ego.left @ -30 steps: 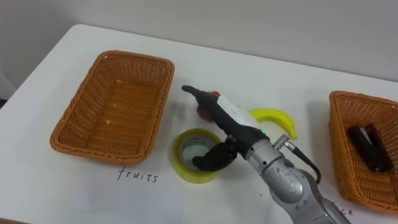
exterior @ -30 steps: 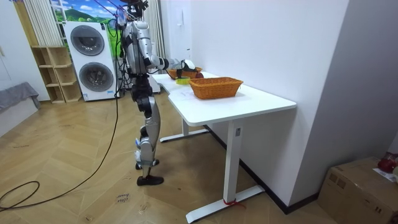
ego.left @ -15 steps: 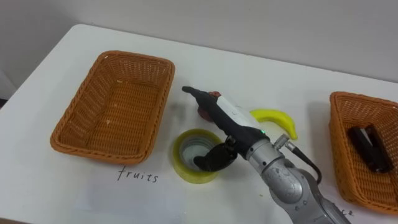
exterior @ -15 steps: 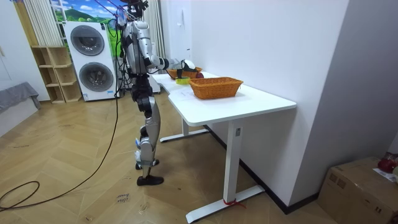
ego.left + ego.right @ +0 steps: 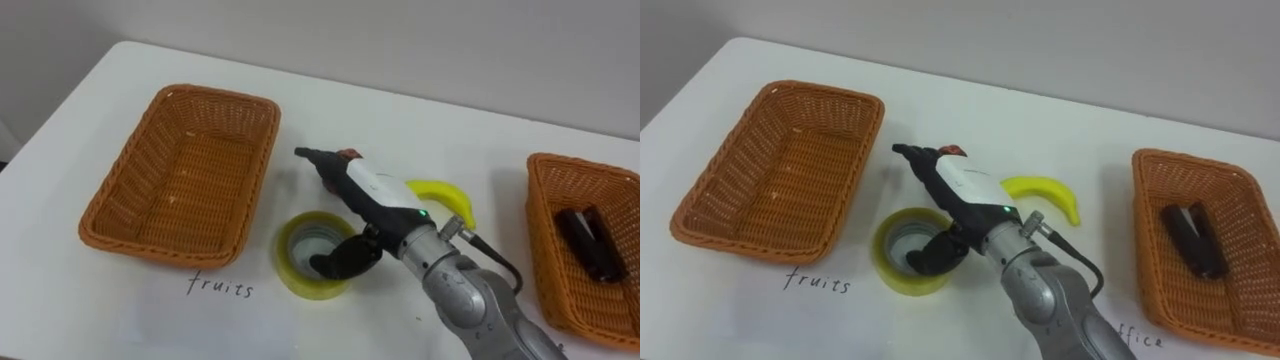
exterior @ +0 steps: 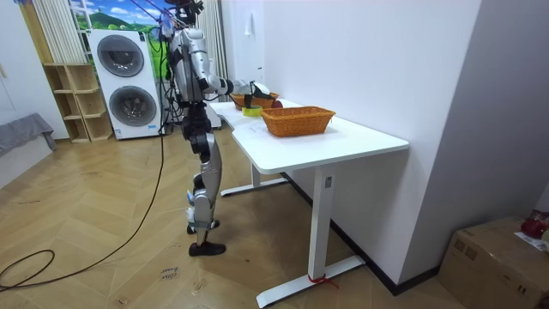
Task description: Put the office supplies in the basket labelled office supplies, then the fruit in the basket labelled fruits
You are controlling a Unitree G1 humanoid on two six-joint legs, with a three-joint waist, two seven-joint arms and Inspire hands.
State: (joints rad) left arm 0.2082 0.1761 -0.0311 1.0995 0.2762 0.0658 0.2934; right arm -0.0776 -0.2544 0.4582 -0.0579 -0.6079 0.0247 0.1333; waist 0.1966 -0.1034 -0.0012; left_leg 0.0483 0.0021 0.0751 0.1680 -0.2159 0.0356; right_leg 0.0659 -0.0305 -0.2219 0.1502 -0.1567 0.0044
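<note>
Left eye view: we note the right hand (image 5: 375, 192) above the tape roll (image 5: 289, 266), fingers straight, gripping nothing, thumb dipping inside its ring, probably to hook it for the office basket (image 5: 548, 240).

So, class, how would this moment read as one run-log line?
right robot hand: open, thumb over tape roll | banana: on table | right basket: dark item inside

An orange-brown weave is seen on the left basket (image 5: 128, 185) and right basket (image 5: 548, 245); the tape roll (image 5: 298, 284) and banana (image 5: 450, 192) are coloured yellow, the table (image 5: 400, 110) white
</note>
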